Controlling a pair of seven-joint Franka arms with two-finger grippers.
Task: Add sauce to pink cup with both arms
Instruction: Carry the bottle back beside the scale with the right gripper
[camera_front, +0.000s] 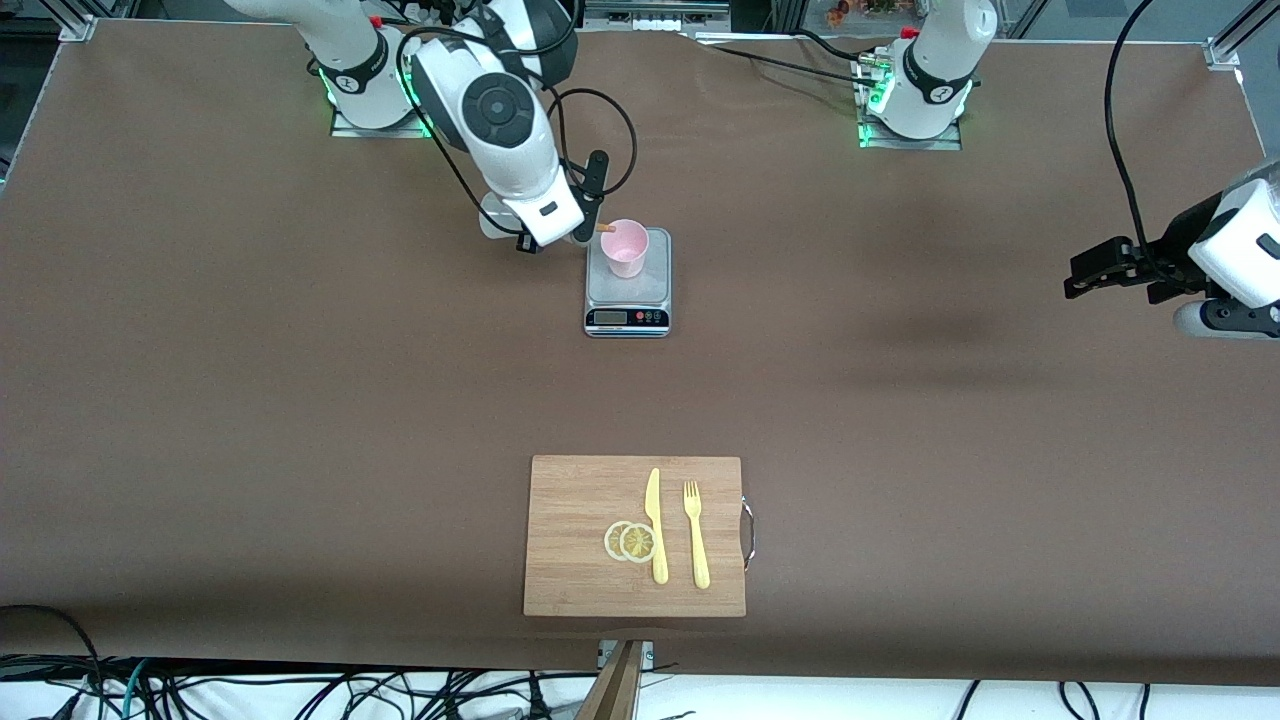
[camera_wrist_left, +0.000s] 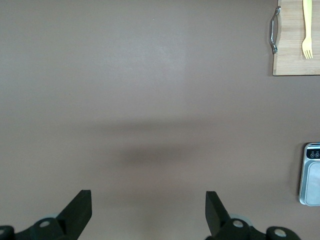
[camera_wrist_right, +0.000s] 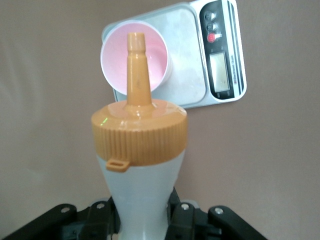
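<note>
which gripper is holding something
The right gripper, over the scale, grips the sauce bottle; the left gripper waits open and empty.

My arms were white, rounded shells with black bands at the joints. The right arm (camera_front: 500, 130) carried a dark circular cap on its joint housing and a looping black cable. Both bases sat on metal plates lit green. The left arm (camera_front: 1240, 250) ended in a black left gripper (camera_front: 1082, 277) with wedge-shaped fingers (camera_wrist_left: 77, 210). Silver screws showed on the right gripper (camera_wrist_right: 142, 220) body.
</note>
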